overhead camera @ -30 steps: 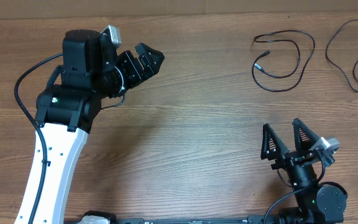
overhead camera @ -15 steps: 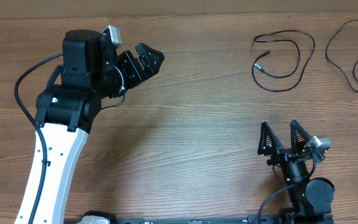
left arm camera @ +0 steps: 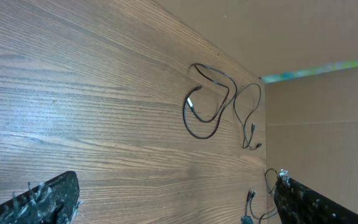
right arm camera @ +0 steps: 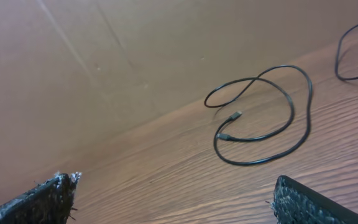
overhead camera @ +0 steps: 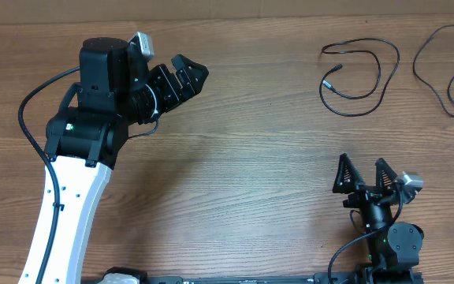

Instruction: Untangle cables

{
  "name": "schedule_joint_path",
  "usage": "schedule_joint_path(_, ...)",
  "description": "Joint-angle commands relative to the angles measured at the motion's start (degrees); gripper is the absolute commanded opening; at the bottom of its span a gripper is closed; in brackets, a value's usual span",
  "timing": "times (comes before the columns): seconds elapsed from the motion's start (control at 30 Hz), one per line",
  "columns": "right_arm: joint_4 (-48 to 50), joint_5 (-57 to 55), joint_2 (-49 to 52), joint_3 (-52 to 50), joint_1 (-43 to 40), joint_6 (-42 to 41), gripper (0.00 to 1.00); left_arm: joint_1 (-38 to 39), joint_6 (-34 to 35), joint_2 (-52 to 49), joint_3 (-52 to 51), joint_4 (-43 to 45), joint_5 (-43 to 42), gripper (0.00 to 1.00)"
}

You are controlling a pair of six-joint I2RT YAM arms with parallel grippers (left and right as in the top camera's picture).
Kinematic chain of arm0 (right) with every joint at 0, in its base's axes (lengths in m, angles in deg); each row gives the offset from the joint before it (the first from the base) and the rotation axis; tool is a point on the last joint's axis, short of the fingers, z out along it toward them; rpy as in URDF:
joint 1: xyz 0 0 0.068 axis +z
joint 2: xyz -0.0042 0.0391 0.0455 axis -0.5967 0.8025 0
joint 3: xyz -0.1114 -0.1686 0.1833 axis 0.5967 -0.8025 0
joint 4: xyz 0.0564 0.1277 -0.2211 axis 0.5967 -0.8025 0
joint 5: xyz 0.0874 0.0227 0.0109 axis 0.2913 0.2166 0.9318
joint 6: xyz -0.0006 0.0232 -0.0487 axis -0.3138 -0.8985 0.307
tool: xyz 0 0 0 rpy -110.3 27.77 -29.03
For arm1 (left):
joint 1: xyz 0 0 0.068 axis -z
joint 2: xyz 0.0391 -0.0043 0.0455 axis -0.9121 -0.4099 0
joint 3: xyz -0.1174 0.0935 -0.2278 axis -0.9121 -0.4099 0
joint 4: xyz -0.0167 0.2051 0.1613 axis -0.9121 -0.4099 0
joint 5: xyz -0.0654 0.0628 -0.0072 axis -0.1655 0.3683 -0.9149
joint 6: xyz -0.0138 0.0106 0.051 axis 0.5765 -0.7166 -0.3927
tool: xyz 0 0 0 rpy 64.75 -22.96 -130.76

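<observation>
Closest to the robot base, at approx 5 o'clock on the bench (overhead camera: 251,158), the R hand (overhead camera: 361,163) points toward 12 o'clock. Its 2 fingers are spread wide w/ nothing btwn them, and it sits well short of any cord. Its wrist cam shows both finger ends at the bottom corners w/ bare wood grain btwn them.

Farther out, at approx 10 o'clock, the L hand (overhead camera: 194,76) sits at the end of the white arm link (overhead camera: 65,205), aimed toward 2 o'clock. It's open too & holds nothing. Its wrist cam shows the 2 fingers at opposite bottom corners w/ bench surface btwn. A thick black wire (overhead camera: 26,118) curves along that arm's outer side.

Farthest, at approx 1 o'clock, cable 1 (overhead camera: 378,72) lies flat on the wood in 1 loose loop, w/ its small silvery plug tips inside the loop on the 9 o'clock side. Toward 3 o'clock from it, apart & not touching, cable 2 (overhead camera: 446,102) makes an open curve that runs out of the overhead view. Both cords are well away from both hands. Beyond them, at 12 o'clock, a brown cardboard wall (right arm camera: 135,50) stands along the bench's far edge.
</observation>
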Motion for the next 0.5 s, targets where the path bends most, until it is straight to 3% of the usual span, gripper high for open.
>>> schedule_joint_path(0.0,0.2,-0.5,-0.7,-0.6,0.1,2.4,1.00,0.4,-1.3,-0.1,0.9,0.2,0.1,0.99)
schedule_joint_path(0.47,0.2,-0.3,-0.7,-0.6,-0.6,7.9,1.00,0.4,-1.3,-0.1,0.9,0.2,0.1,1.00)
